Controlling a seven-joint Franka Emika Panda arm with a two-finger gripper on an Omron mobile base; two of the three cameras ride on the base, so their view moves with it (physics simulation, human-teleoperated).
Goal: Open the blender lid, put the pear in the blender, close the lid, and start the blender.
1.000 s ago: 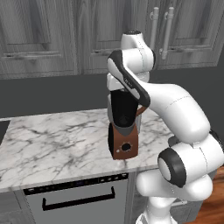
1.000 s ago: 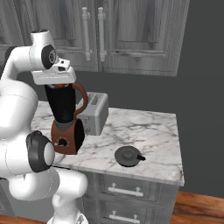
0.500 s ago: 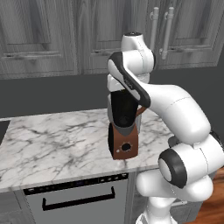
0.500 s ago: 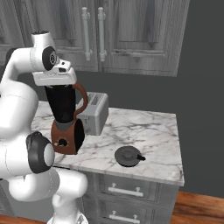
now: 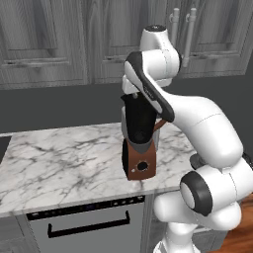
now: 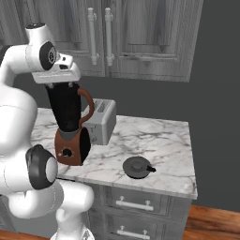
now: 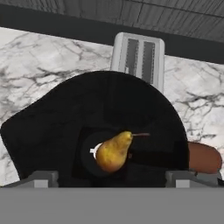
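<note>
Hand view shows the pear (image 7: 114, 151) inside the blender (image 7: 105, 127), hand (image 7: 111, 177) spread apart; right base view shows the blender lid (image 6: 137, 167).

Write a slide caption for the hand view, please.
Looking down into the open blender: the pear lies at the bottom, toaster behind.

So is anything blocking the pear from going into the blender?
Nothing visible does. In the hand view the pear already sits inside the blender, down at the bottom of the dark jar. The blender lid lies off to the side on the counter, so the jar's top is uncovered.
</note>
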